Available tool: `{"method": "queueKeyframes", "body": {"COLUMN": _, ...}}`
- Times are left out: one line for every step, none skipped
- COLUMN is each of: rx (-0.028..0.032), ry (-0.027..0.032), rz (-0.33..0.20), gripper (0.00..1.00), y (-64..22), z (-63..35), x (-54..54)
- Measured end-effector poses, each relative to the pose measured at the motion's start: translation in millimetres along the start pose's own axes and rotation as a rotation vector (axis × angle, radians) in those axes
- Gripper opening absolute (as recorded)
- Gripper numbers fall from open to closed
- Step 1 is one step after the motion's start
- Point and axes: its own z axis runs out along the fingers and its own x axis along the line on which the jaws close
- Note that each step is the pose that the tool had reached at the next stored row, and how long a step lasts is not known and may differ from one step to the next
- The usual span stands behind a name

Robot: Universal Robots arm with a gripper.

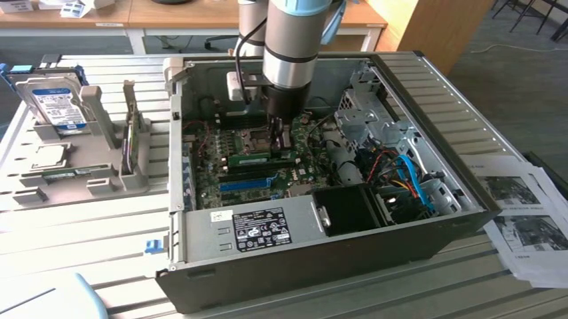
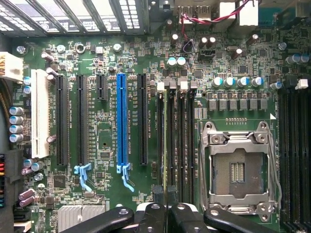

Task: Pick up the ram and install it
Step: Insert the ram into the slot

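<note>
ram: green stick, on edge inside the PC case, lying along the black memory slots. In wrist view it shows as a thin line edge-on. Seated or just above the slot: can't tell.
gripper: closed on the ram, fingers pinching its upper edge w/ the stick running out between them; black fingertips on either side of the board in wrist view.
arm: comes down near-vertical into the open case, over the motherboard.
memory slots: four black strips side by side, btwn the blue slot and the CPU socket. Socket has a metal frame, no chip in it.
blue slot, ext. view: parallel to the ram, just beside it.
outside the case: on ext. view's left, a grey rack w/ a hard drive standing in it; on ext. view's right, printed sheets on the slatted table.
</note>
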Motion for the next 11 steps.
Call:
{"method": "queueKeyframes", "body": {"rx": -0.0011, "ry": 0.0, "rz": 0.0, "gripper": 0.11, "y": -0.1, "z": -0.4, "x": 0.0}}
{"method": "queueKeyframes", "body": {"rx": -0.0015, "ry": 0.0, "rz": 0.0, "gripper": 0.11, "y": -0.2, "z": -0.6, "x": 0.0}}
{"method": "queueKeyframes", "body": {"rx": -0.0016, "ry": 0.0, "rz": 0.0, "gripper": 0.11, "y": -0.1, "z": -0.6, "x": 0.0}}
{"method": "queueKeyframes", "body": {"rx": -0.0016, "ry": 0.0, "rz": 0.0, "gripper": 0.11, "y": -0.1, "z": -0.7, "x": 0.0}}
{"method": "queueKeyframes", "body": {"rx": -0.0017, "ry": 0.0, "rz": 0.0, "gripper": 0.11, "y": -0.2, "z": -0.7, "x": 0.0}}
{"method": "queueKeyframes", "body": {"rx": -0.0016, "ry": 0.0001, "rz": -0.002, "gripper": 0.11, "y": -0.2, "z": -0.7, "x": 0.0}}
{"method": "queueKeyframes", "body": {"rx": -0.0016, "ry": 0.0001, "rz": -0.005, "gripper": 0.11, "y": -0.2, "z": -0.7, "x": 0.0}}
{"method": "queueKeyframes", "body": {"rx": -0.0016, "ry": 0.0002, "rz": -0.008, "gripper": 0.11, "y": -0.2, "z": -0.7, "x": 0.0}}
{"method": "queueKeyframes", "body": {"rx": -0.0016, "ry": 0.0003, "rz": -0.011, "gripper": 0.11, "y": -0.2, "z": -0.7, "x": 0.0}}
{"method": "queueKeyframes", "body": {"rx": -0.0015, "ry": 0.0004, "rz": -0.015, "gripper": 0.11, "y": -0.2, "z": -0.7, "x": 0.1}}
{"method": "queueKeyframes", "body": {"rx": -0.0015, "ry": 0.0005, "rz": -0.019, "gripper": 0.11, "y": -0.2, "z": -0.7, "x": 0.1}}
